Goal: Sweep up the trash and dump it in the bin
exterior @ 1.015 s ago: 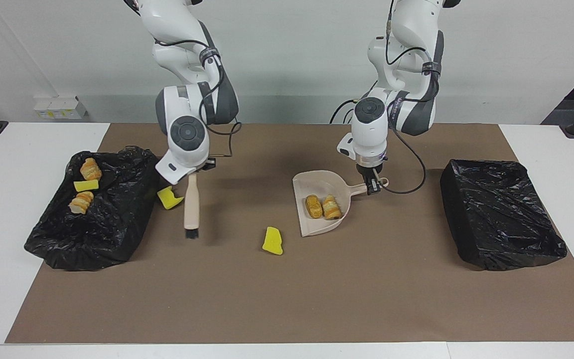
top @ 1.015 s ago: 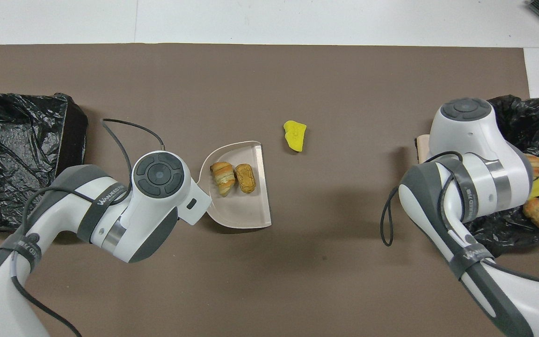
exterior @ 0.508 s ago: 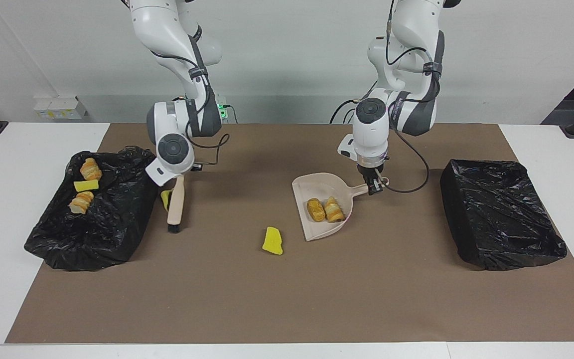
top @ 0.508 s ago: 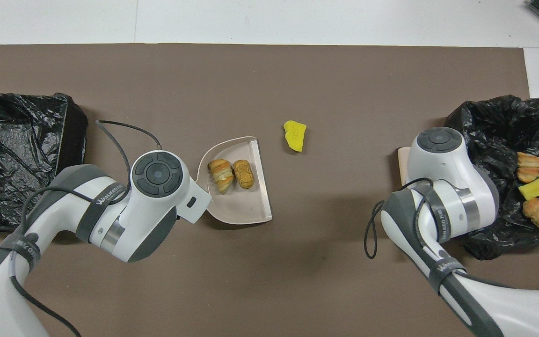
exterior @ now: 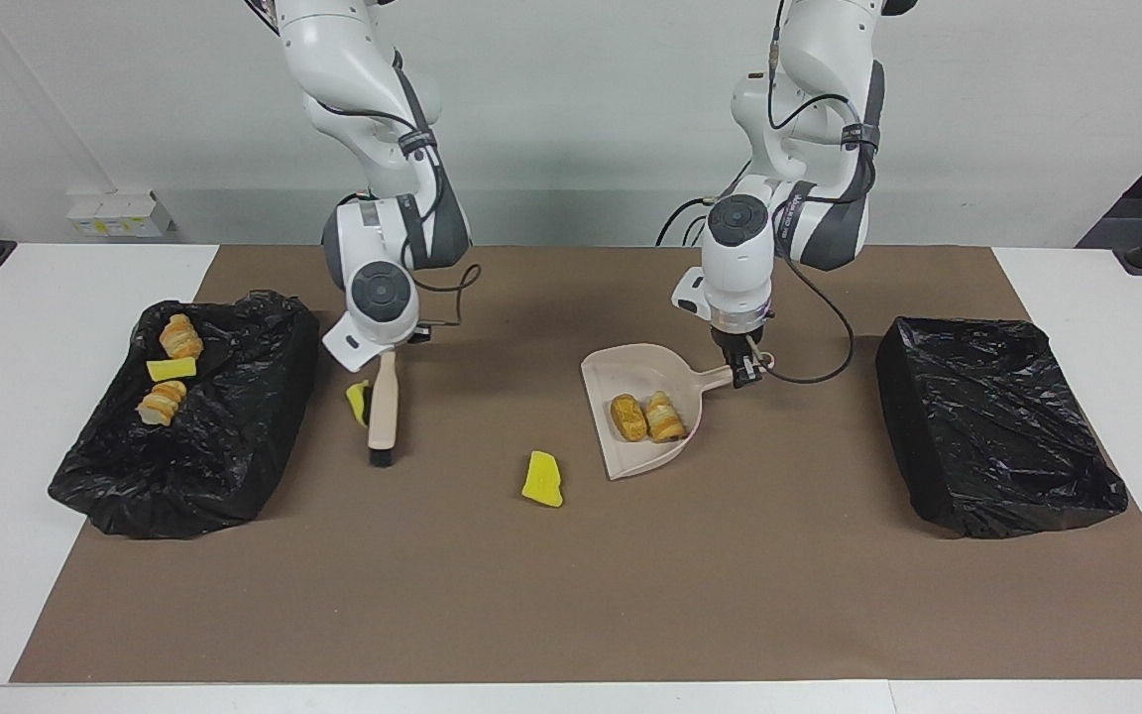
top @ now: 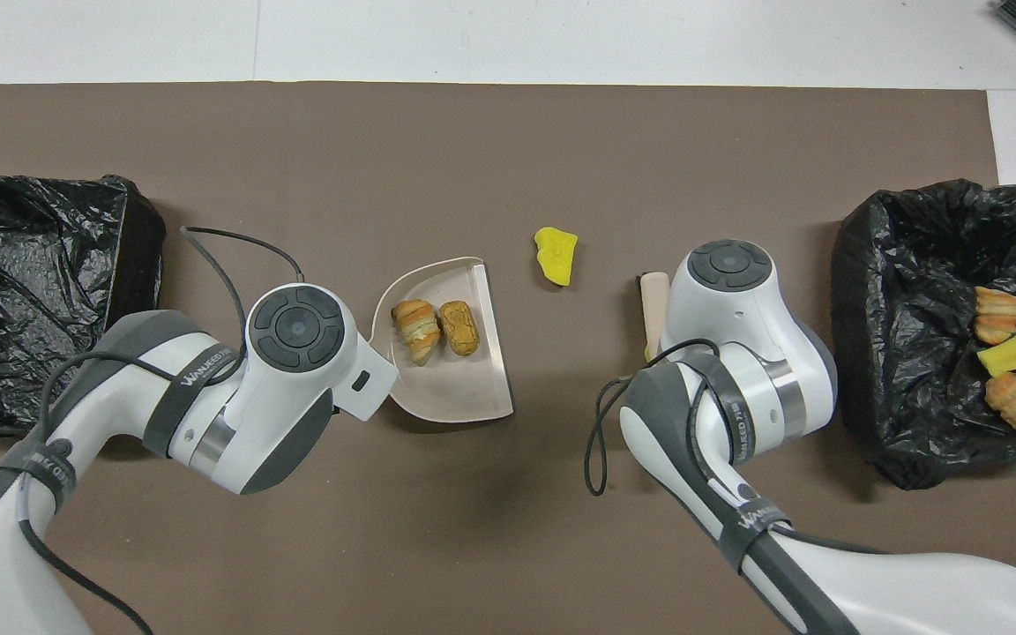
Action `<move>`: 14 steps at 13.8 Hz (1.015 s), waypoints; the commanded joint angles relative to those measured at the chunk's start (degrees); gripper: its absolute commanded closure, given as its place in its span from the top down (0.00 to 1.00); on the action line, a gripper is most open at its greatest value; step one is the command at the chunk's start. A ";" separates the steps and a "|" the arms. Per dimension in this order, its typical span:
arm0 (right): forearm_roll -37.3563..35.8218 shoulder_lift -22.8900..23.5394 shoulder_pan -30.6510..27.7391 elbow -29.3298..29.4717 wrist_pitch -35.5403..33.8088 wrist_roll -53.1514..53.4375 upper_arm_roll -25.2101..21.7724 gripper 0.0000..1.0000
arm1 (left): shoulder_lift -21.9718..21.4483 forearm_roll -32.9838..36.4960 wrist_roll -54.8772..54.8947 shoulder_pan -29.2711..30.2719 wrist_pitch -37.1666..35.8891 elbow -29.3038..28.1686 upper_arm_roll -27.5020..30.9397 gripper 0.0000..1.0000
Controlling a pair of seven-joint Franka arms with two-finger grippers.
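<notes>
My right gripper (exterior: 389, 347) is shut on the handle of the beige brush (exterior: 383, 402), whose black bristles rest on the mat. A green-backed yellow sponge piece (exterior: 359, 402) lies against the brush, on the side toward the trash-filled bin. A yellow sponge piece (exterior: 542, 479) (top: 555, 255) lies on the mat between the brush and the dustpan. My left gripper (exterior: 746, 369) is shut on the handle of the beige dustpan (exterior: 630, 369) (top: 464, 397), which holds two pastry pieces (exterior: 646, 417) (top: 437, 330). In the overhead view both grippers are hidden under their wrists, and only the brush handle (top: 653, 300) shows.
A black-bagged bin (exterior: 204, 456) (top: 922, 265) at the right arm's end holds two pastry pieces and a yellow sponge piece (exterior: 171, 369) (top: 1010, 355). A second black-bagged bin (exterior: 997, 426) (top: 32, 291) stands at the left arm's end. A brown mat (exterior: 571, 595) covers the table.
My right arm swung the brush toward the trash-filled bin, then back toward the table's middle. The green-backed sponge moved with it. The dustpan shifted slightly a second ago, then stayed still.
</notes>
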 commanded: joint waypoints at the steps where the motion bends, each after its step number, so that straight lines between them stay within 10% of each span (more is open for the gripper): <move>1: 4.94 2.96 2.45 6.85 -2.99 -0.26 0.22 0.00 | -1.81 1.34 -1.54 0.44 1.00 -2.36 -0.04 0.00; 6: 4.60 5.25 2.20 18.65 -13.28 -0.26 -0.22 0.00 | -1.81 1.34 -1.54 0.44 1.00 -2.36 -0.04 0.00; 14: -6.12 4.02 -3.34 10.93 -5.57 -8.17 -0.40 0.00 | -1.81 1.34 -1.54 0.53 1.09 -2.36 -0.13 0.00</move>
